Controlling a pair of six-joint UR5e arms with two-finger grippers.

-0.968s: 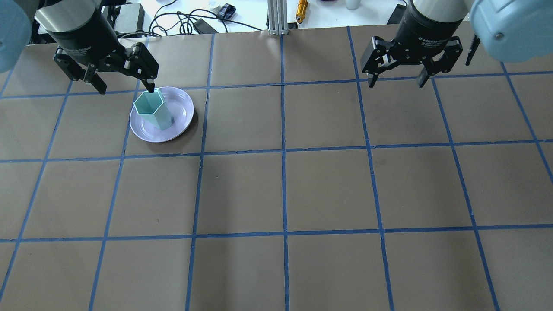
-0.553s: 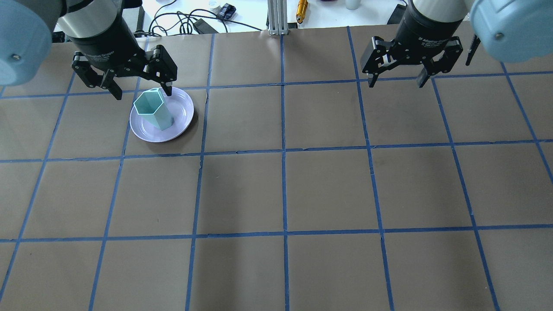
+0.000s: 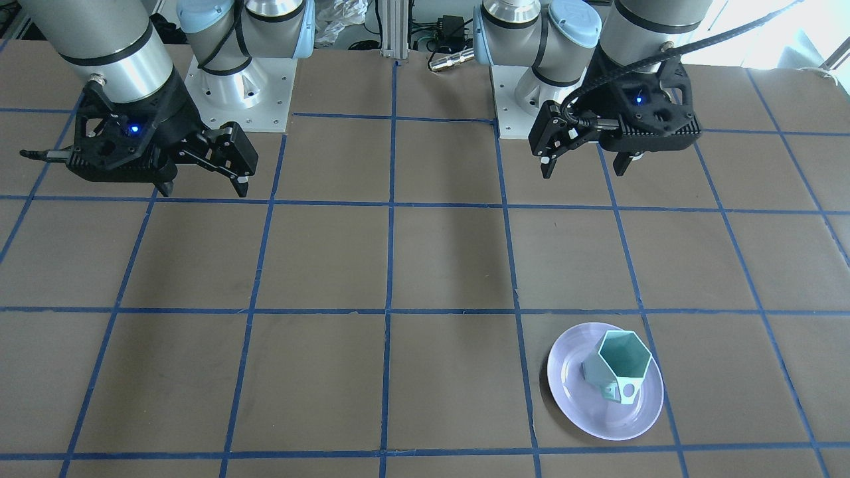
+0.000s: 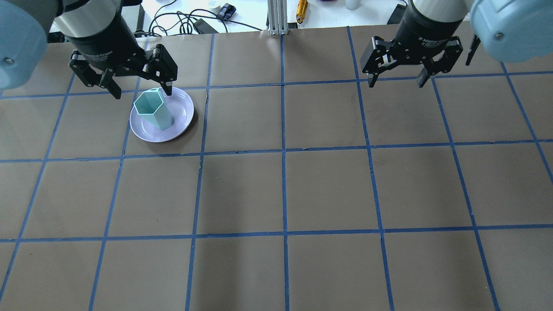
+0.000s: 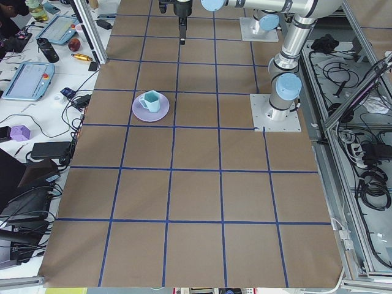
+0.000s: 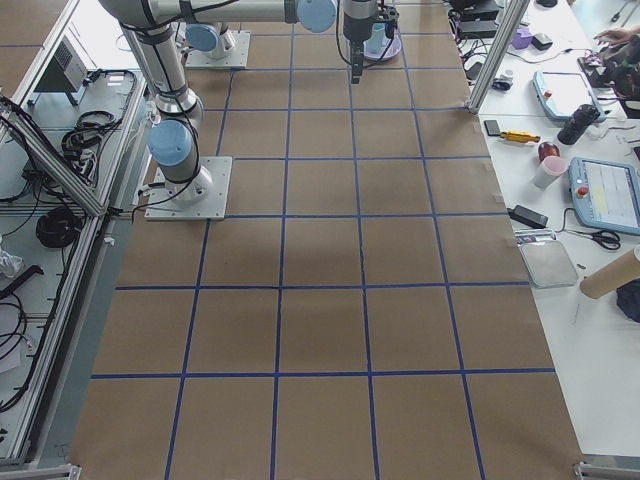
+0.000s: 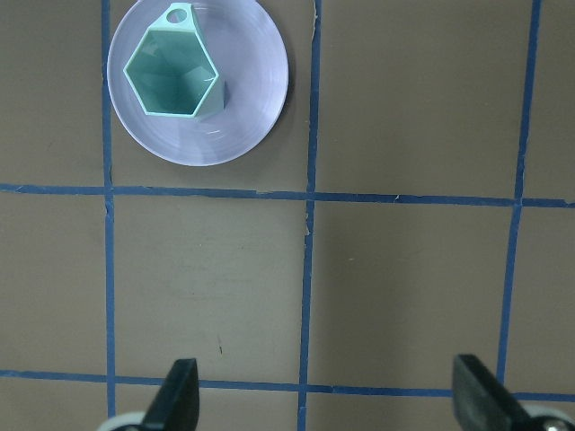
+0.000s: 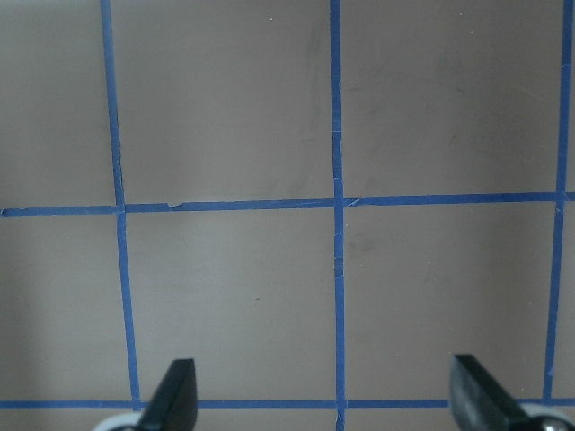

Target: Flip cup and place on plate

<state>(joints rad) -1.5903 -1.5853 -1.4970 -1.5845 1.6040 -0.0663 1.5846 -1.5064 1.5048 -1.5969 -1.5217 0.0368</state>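
The pale mint-green cup (image 4: 151, 108) stands mouth up on the lavender plate (image 4: 182, 110) at the far left of the table. It also shows in the front view (image 3: 616, 366) on the plate (image 3: 597, 415), and in the left wrist view (image 7: 171, 67) on the plate (image 7: 247, 112), where its handle points away from the gripper. My left gripper (image 4: 142, 93) is open and empty. It hangs high above the table on the robot's side of the plate (image 3: 583, 171). My right gripper (image 4: 396, 84) is open and empty over bare table at the right (image 3: 202, 192).
The brown paper table has a blue tape grid. An aluminium post (image 4: 276, 17), cables and small tools lie beyond the table's far edge. The two arm bases (image 3: 239, 86) stand at the robot's side of the table.
My open left gripper has moved to the right, off the cup's rim, then nearly stopped. The cup, the plate and the right arm have not moved.
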